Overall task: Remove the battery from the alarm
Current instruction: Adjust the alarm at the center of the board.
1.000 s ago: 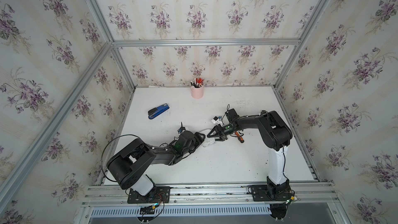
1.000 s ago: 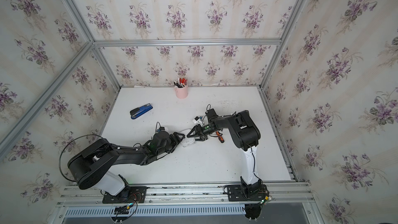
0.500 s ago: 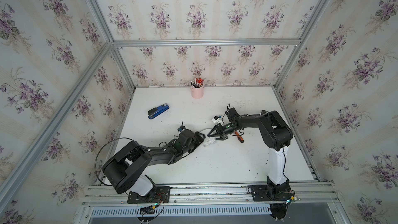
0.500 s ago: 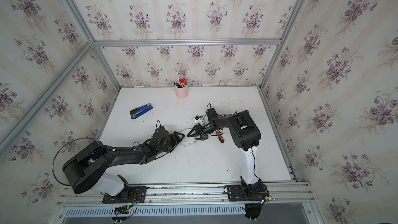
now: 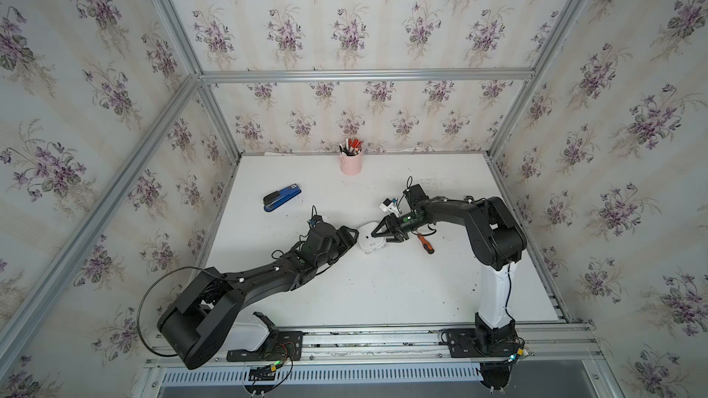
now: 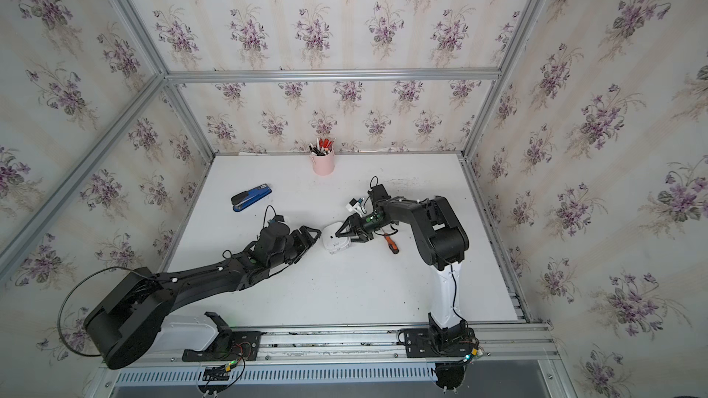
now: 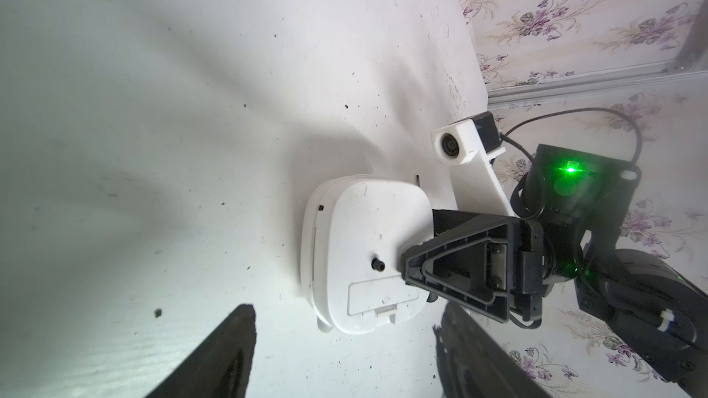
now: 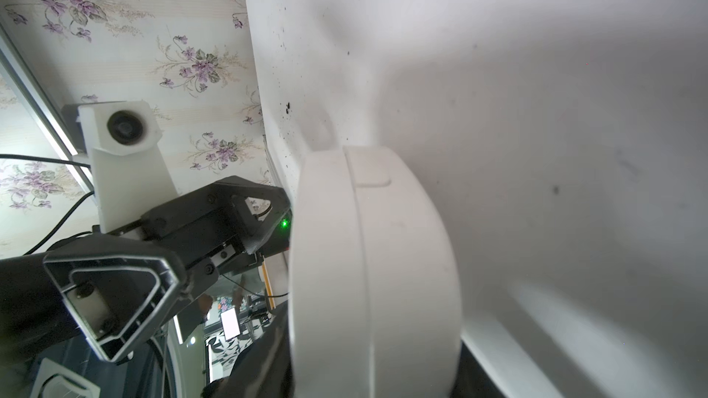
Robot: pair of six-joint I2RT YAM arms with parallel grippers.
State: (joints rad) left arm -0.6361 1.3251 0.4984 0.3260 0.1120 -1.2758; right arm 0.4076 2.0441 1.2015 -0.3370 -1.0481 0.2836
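Alarm point(image 7: 364, 246) sat pinched back-up in right gripper point(image 5: 379, 234), apparently presenting its closed battery cover point(image 7: 379, 294) to spread, empty left gripper point(image 5: 349, 241).

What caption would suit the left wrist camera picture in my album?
Right gripper clamps the white alarm by its edge, battery cover closed; the open left gripper hovers nearby.
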